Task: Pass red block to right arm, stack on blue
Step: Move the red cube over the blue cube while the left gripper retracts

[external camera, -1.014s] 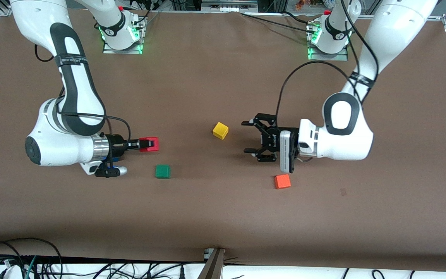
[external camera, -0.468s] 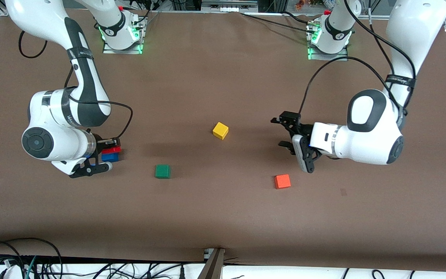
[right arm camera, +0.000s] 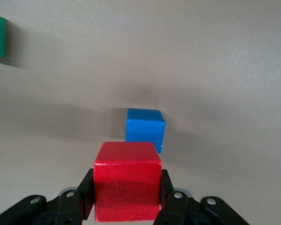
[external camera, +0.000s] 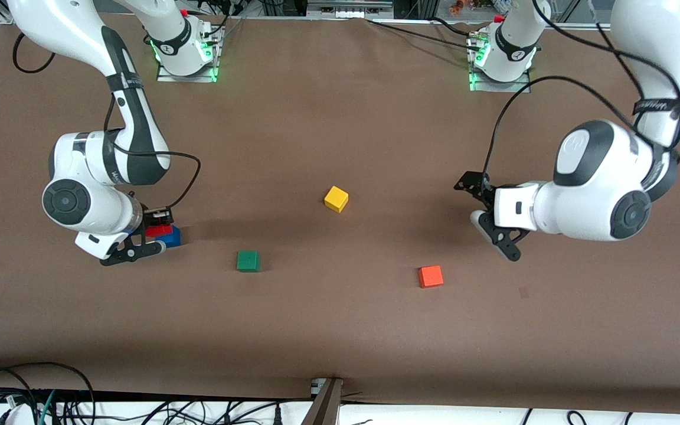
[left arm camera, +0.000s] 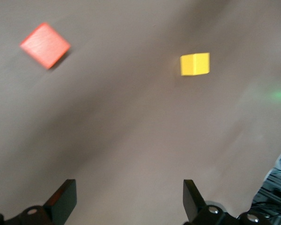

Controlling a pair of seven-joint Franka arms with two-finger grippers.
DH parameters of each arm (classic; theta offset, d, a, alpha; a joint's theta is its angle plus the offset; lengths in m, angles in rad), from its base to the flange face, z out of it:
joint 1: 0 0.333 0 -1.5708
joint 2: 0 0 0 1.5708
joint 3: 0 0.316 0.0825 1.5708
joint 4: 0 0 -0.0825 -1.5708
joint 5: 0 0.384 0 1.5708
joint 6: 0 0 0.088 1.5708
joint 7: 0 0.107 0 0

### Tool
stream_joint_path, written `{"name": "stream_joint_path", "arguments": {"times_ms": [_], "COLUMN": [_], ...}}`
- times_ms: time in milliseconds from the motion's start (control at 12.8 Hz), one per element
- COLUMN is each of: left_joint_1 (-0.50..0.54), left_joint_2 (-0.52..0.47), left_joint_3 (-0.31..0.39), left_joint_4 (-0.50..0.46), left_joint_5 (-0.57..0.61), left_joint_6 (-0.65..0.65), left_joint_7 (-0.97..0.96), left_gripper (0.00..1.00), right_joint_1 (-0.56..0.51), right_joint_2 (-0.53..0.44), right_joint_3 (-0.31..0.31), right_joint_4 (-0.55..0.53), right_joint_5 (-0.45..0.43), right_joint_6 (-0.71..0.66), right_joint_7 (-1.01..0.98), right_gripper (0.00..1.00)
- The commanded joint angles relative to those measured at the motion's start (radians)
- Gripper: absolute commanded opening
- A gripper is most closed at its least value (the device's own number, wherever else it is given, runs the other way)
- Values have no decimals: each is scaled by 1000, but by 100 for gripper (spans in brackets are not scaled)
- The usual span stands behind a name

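My right gripper (external camera: 157,227) is shut on the red block (external camera: 159,230), a deep-red cube held over the blue cube (external camera: 170,237) at the right arm's end of the table. In the right wrist view the red block (right arm camera: 127,186) sits between the fingers (right arm camera: 86,193), and the blue cube (right arm camera: 144,129) lies on the table below it, apart from it. My left gripper (external camera: 481,203) is open and empty, up over the table toward the left arm's end; its fingers (left arm camera: 63,204) show wide apart in the left wrist view.
A yellow cube (external camera: 336,199) lies mid-table. A green cube (external camera: 248,261) lies nearer the front camera, beside the blue cube's spot. An orange cube (external camera: 431,276) lies below my left gripper's side. Cables run along the front edge.
My right arm swung the red block from beside the green cube toward its own end, over the blue cube. My left arm drew back toward its end and tilted its open gripper.
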Motion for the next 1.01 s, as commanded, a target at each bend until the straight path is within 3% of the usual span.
{"name": "stream_joint_path", "arguments": {"times_ms": [0,312,468,624,780,936], "left_joint_1": [-4,13,21,-62,-198,-239], "left_joint_2": [-121,-255,-256,-307,-348,-472], "left_joint_3": [9,9,44,180,396,496], "left_joint_4": [-14,-7,97,89,58,-131], "left_joint_5": [177,359,357,351,242,180], "left_joint_6": [-81,-128,-200,-175,-153,8], "left_joint_7": [-122,-242,-242,-263,-340,-404], "left_gripper": [100,100,100,100,100,100], "right_joint_1": [7,5,5,5,5,5], "right_joint_2": [-76,-86,-84,-78,-72,-67], "right_joint_3": [-22,-25,-25,-25,-25,-25], "right_joint_4": [-163,-235,-235,-235,-237,-237], "right_joint_5": [-12,-4,-4,-2,-1,1], "right_joint_6": [155,274,282,291,297,299], "right_joint_7": [-24,-8,-8,-8,-6,-6], "right_gripper": [0,0,0,0,0,0]}}
